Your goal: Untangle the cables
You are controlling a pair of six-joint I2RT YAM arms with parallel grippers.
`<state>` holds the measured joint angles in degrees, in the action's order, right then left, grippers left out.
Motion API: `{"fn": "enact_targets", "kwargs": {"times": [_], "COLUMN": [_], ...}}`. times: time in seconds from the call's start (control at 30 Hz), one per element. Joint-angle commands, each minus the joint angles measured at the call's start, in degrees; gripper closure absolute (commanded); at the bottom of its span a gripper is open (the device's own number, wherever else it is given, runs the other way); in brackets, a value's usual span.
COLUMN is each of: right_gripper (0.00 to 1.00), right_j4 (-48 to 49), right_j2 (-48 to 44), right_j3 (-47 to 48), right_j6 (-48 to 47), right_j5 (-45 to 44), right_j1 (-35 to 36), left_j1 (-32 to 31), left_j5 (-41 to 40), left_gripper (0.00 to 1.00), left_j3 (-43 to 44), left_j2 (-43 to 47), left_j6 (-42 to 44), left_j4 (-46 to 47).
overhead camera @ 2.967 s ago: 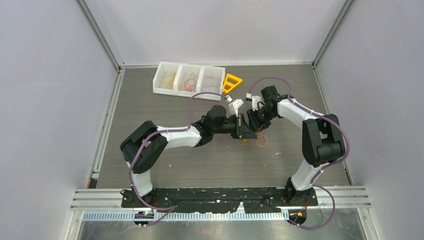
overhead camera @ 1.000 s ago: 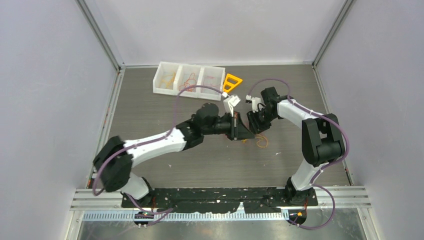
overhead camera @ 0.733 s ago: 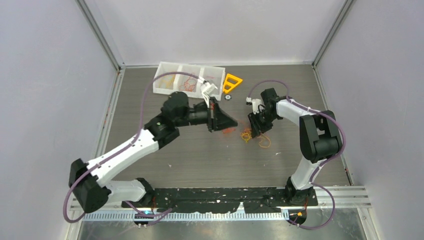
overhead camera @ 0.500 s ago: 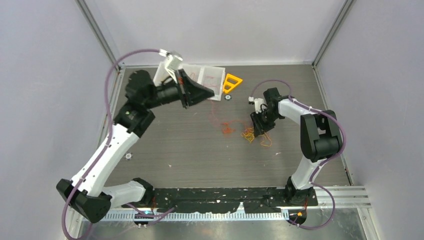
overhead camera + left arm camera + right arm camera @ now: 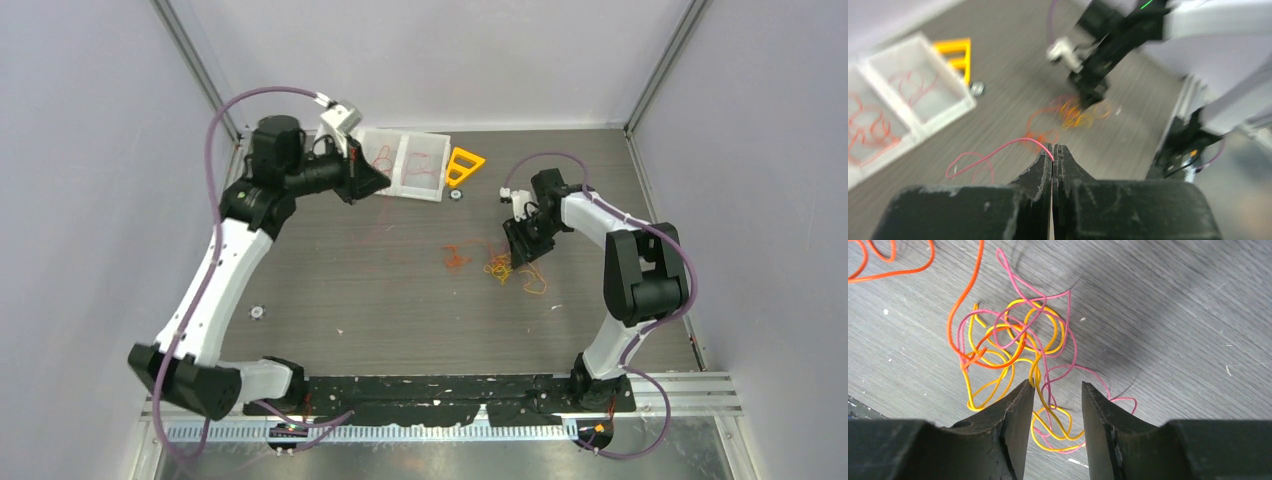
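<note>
Orange, yellow, pink curly cables (image 5: 1020,340)

**Left wrist view:** motion blur smears the cables (image 5: 1073,112), the white tray (image 5: 950,114) and a small round item (image 5: 977,89) just beside the tray, too indistinct to name. The picture's edge cuts the tray off.

**Top view:** the left fingers (image 5: 370,180) cover one end compartment of the tray.

**Right wrist view:** yellow and pink loops pass behind the right fingers (image 5: 1013,440). An orange strand (image 5: 903,273) leaves the frame.
</note>
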<state>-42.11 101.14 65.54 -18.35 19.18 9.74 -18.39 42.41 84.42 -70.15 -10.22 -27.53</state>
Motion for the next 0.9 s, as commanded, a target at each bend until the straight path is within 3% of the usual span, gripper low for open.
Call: {"fn": "enact_targets", "kwargs": {"times": [0.0, 0.2, 0.4, 0.53, 0.67, 0.73, 0.87], "right_gripper": [0.54, 0.54, 0.54, 0.54, 0.54, 0.54, 0.54], "right_j4": [-3.17, -4.12, -4.42, -4.56, -4.56, -4.53, -4.55], "right_j2": [-4.95, -6.32, -6.71, -6.30, -5.74, -5.56, -5.31], "right_j3": [2.66, 2.43, 2.15, 2.09, 1.97, 1.90, 1.88], "right_j6": [-1.20, -1.17, -1.25, -1.19, -0.77, -0.61, -0.35], "right_j5": [1.59, 2.38, 2.24, 2.48, 3.16, 3.42, 3.57], "right_j1": [-0.15, -0.18, -0.30, -0.28, -0.27, -0.29, -0.20], "left_j1": [0.38, 0.33, -0.16, -0.34, -0.33, -0.33, -0.42], "left_j5": [-9.17, -18.58, -18.67, -16.04, -12.27, -10.57, -9.33], "left_gripper": [1.00, 1.00, 0.97, 0.76, 0.38, 0.25, 0.20], "left_j3": [-4.37, -9.03, -7.93, -8.33, -7.44, -7.41, -8.00], "left_j2": [-6.39, -16.00, -25.66, -27.70, -28.53, -28.33, -28.21], "left_j6": [17.31, 25.68, 34.36, 43.78, 52.77, 55.82, 62.16], "left_j4": [-12.62, -11.96, -18.75, -24.20, -29.87, -30.71, -30.51]}}
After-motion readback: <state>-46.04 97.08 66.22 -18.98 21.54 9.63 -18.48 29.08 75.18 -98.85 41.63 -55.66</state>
